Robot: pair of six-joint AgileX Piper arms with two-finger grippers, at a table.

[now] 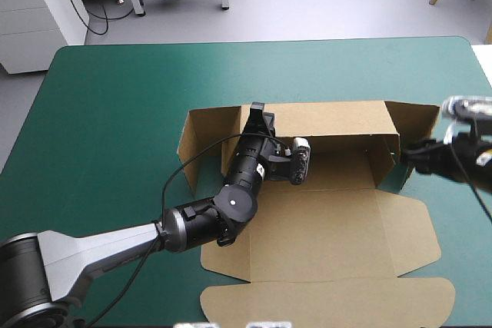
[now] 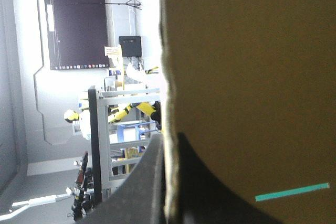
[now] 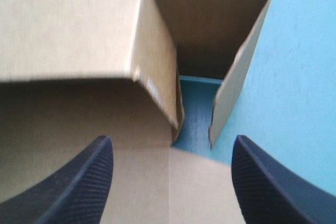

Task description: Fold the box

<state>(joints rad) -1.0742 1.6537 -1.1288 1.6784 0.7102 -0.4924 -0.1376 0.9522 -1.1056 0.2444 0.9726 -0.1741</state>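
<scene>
The box [image 1: 323,228] is a cut sheet of brown board, only half raised. It lies on the teal-green cover [image 1: 108,128], right of the middle and toward the near edge. Its long far wall stands upright. At the right end, short flaps stand bent toward the near side (a slit of cover shows between them at that corner). The floor, the wide lid panel and its round-cornered tuck flap lie flat toward the near edge, as does a rounded side flap on the right.

Grey tapered forearm [image 1: 100,251] at 8 o'clock, black cylindrical joints [image 1: 196,224] with white round cap [image 1: 233,202] and white label [image 1: 261,168]; black fingers [image 3: 79,187], finely ribbed, fin-curved.
</scene>
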